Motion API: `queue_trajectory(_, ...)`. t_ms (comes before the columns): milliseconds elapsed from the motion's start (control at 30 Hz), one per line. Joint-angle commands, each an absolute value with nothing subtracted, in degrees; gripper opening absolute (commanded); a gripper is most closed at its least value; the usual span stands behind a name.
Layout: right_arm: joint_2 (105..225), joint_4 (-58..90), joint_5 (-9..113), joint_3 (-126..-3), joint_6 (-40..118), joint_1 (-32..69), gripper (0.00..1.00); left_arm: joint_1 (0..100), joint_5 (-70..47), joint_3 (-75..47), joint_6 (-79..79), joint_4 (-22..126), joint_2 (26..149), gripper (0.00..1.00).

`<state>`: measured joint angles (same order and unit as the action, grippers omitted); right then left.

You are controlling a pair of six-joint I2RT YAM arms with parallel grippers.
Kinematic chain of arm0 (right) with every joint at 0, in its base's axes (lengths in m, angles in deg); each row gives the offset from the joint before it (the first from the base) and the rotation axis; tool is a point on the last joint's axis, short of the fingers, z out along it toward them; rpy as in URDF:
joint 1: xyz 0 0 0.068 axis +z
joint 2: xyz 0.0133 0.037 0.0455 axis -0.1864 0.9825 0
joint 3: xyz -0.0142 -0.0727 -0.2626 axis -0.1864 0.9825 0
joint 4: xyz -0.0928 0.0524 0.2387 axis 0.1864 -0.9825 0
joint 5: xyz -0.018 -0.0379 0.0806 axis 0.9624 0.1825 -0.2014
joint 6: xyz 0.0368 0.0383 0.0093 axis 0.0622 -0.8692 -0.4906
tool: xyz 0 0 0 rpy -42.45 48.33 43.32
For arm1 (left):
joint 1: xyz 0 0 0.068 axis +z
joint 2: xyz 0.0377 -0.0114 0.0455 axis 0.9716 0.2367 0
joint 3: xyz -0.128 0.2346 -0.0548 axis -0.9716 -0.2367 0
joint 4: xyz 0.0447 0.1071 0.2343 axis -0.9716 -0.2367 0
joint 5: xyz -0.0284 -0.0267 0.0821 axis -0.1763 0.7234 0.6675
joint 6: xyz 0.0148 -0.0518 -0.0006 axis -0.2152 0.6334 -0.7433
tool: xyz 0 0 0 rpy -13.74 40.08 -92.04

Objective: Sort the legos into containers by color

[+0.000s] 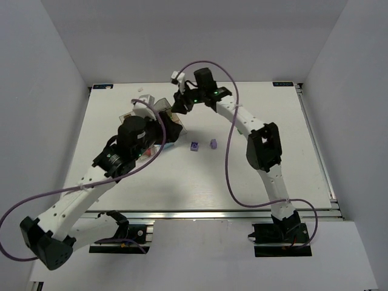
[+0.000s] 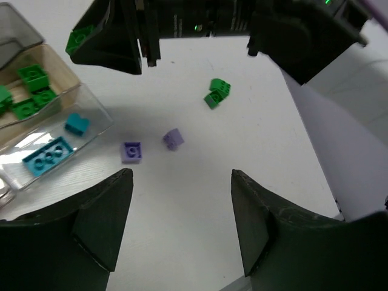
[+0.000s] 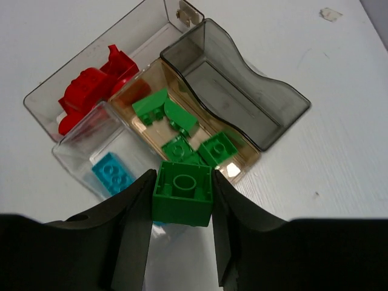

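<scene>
Green brick (image 3: 182, 200) in right claw (image 3: 182, 189) (over box (image 3: 242, 103))

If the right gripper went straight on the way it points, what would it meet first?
Probably the green bricks in the box's green compartment, beyond the green brick the right gripper holds; depth unclear.

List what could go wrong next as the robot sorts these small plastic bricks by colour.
1. The right gripper holds a green studded plastic brick above the clear divided plastic box, near the wall between the cyan brick and the sorted green bricks; released here, it might land with the cyan.
2. The open left gripper hovers close beside the box, so the arms could bump.
</scene>
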<state>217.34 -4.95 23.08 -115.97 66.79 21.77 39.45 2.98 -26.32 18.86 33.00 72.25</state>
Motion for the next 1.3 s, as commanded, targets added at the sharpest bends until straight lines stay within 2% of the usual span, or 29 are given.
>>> queue_trajectory(0, 219.9, 8.3, 29.3, -115.4, 59.8, 23.9, 0.00, 39.7, 12.3, -28.6, 21.2, 26.0, 66.0, 0.77)
queue_trajectory(133, 223.5, 10.8, 34.1, -118.3, 58.7, 27.8, 0.00, 39.7, 15.1, -28.9, 21.8, 22.6, 62.3, 0.78)
queue_trajectory(167, 224.0, 11.2, 35.7, -118.3, 58.7, 28.7, 0.03, 39.7, 15.7, -28.8, 21.8, 22.0, 61.8, 0.78)
queue_trajectory(200, 224.4, 11.8, 36.6, -118.0, 58.6, 29.4, 0.13, 39.7, 15.8, -28.4, 21.8, 20.9, 61.5, 0.79)
queue_trajectory(300, 224.8, 14.0, 39.4, -116.3, 59.0, 30.7, 0.33, 39.7, 16.4, -27.6, 21.4, 19.4, 61.5, 0.81)
queue_trajectory(367, 225.4, 14.3, 40.8, -116.4, 59.2, 30.9, 0.39, 39.7, 16.3, -27.2, 20.9, 19.4, 61.7, 0.82)
queue_trajectory(400, 226.0, 14.4, 41.2, -116.5, 59.0, 31.2, 0.49, 39.7, 15.9, -27.0, 20.8, 19.4, 61.8, 0.82)
queue_trajectory(467, 226.7, 14.6, 42.0, -116.9, 58.9, 31.3, 0.53, 39.7, 15.6, -26.5, 20.2, 19.4, 62.3, 0.82)
queue_trajectory(500, 226.6, 14.7, 42.3, -117.0, 58.7, 31.2, 0.61, 39.7, 15.0, -26.3, 20.0, 19.4, 62.5, 0.82)
queue_trajectory(700, 222.9, 14.9, 43.1, -115.4, 57.3, 30.6, 0.66, 39.7, 12.3, -25.8, 19.0, 22.0, 64.6, 0.81)
queue_trajectory(767, 219.5, 14.0, 43.7, -113.6, 56.2, 29.2, 0.65, 39.7, 10.3, -25.8, 18.5, 24.1, 65.9, 0.77)
queue_trajectory(867, 214.0, 9.5, 44.2, -112.3, 51.0, 24.8, 0.48, 39.7, 5.5, -25.6, 16.9, 28.5, 70.2, 0.43)
queue_trajectory(900, 212.3, 8.6, 44.1, -111.1, 48.8, 22.3, 0.28, 39.7, 3.7, -24.7, 16.4, 29.5, 72.2, 0.26)
queue_trajectory(933, 210.4, 7.1, 43.0, -107.9, 48.4, 19.4, 0.19, 39.7, 0.1, -23.7, 15.3, 30.2, 74.5, 0.19)
queue_trajectory(1000, 205.0, 4.7, 40.6, -105.0, 47.9, 15.0, 0.02, 39.7, -5.7, -19.5, 12.8, 31.3, 83.6, 0.11)
queue_trajectory(1067, 201.6, -2.4, 34.7, -103.1, 49.3, 8.4, 0.02, 39.7, -13.2, -15.9, 10.9, 32.0, 90.5, 0.16)
queue_trajectory(1133, 199.5, -7.2, 27.6, -100.8, 52.1, 5.2, 0.26, 39.0, -17.1, -9.5, 7.8, 32.0, 100.8, 0.37)
queue_trajectory(1167, 196.8, -10.0, 25.9, -98.9, 52.8, 0.6, 0.51, 38.4, -20.9, -6.8, 7.2, 31.0, 104.1, 0.46)
queue_trajectory(1200, 195.1, -10.9, 22.9, -97.1, 53.5, -0.6, 0.62, 38.4, -22.5, -1.2, 7.0, 30.3, 110.6, 0.61)
queue_trajectory(1267, 191.5, -14.3, 21.2, -93.2, 55.3, -4.1, 0.89, 38.4, -24.7, 5.2, 7.0, 26.2, 116.9, 0.68)
